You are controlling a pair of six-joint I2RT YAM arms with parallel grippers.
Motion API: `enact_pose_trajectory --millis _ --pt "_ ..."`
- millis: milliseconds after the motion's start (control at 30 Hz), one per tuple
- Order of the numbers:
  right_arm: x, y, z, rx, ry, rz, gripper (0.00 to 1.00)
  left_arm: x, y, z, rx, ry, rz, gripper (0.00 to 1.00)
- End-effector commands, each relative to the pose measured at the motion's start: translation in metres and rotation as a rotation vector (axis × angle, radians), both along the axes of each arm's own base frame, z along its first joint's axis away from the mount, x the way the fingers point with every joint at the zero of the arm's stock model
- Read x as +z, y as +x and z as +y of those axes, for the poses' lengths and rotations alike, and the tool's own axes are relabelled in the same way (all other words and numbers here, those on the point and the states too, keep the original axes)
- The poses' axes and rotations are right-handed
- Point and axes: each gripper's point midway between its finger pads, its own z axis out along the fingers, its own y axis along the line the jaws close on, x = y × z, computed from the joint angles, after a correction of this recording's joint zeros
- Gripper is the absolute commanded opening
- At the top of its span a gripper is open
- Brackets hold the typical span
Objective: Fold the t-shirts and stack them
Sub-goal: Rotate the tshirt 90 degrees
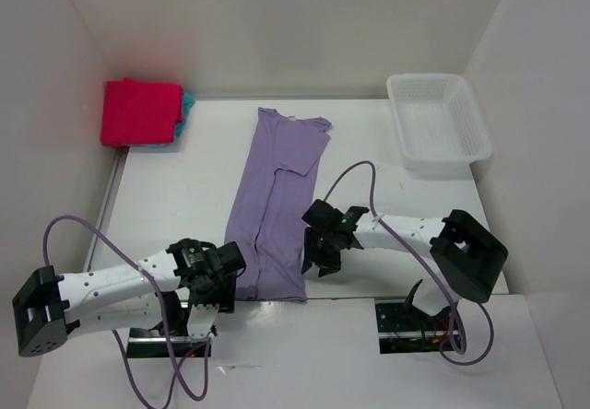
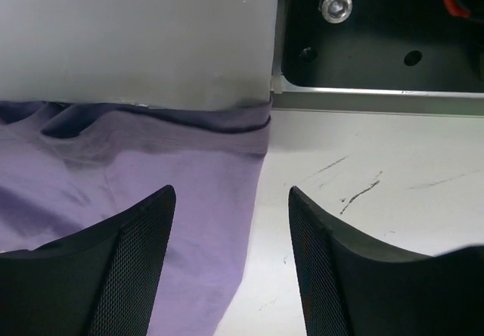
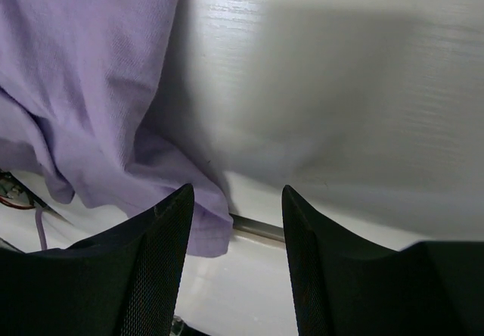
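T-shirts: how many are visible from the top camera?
3. Lavender shirt spread mid-table; folded magenta shirt in the far-left corner; turquoise shirt peeking from under it. Others may be hidden in that stack.

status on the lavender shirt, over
Left tool open at near left corner of lavender shirt. Right tool open at near right corner. Nothing gripped, nothing in the way.
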Motion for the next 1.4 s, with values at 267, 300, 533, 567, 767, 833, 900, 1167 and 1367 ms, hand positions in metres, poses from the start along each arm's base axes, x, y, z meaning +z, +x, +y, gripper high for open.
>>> enact_pose_trajectory --millis 267,300,533,567,767,833,900,1167,1367 --pt "-0.004 0.009 0.015 0.026 0.035 0.003 0.56 -0.001 -0.043 -0.051 -0.255 -0.152 0.215 0.59" --pt "-0.001 0.007 0.015 0.029 0.040 0.010 0.56 0.000 -0.045 -0.055 -0.257 -0.172 0.229 0.58" --pt "0.003 -0.003 0.007 0.025 0.047 0.031 0.56 -0.001 -0.040 -0.058 -0.150 -0.160 0.230 0.49" --pt "0.003 -0.005 0.005 0.025 0.038 0.039 0.56 0.000 -0.034 -0.057 -0.165 -0.158 0.195 0.49" --pt "0.001 -0.004 0.001 0.028 0.018 0.026 0.57 -0.003 -0.010 -0.021 -0.200 -0.025 0.018 0.59" --pt "0.001 -0.004 0.001 0.028 0.018 0.026 0.57 0.000 -0.012 -0.023 -0.248 -0.056 0.007 0.63" --pt "0.006 0.003 0.000 0.008 0.006 -0.006 0.57 -0.002 -0.019 -0.026 -0.284 -0.066 0.013 0.64" --pt "0.121 0.207 -0.061 -0.309 0.037 -0.403 0.57 -0.003 -0.017 -0.023 -0.252 -0.066 0.003 0.64" --pt "0.124 0.355 -0.099 -0.358 -0.127 -0.485 0.57 0.008 -0.010 -0.027 -0.105 -0.185 -0.061 0.66"
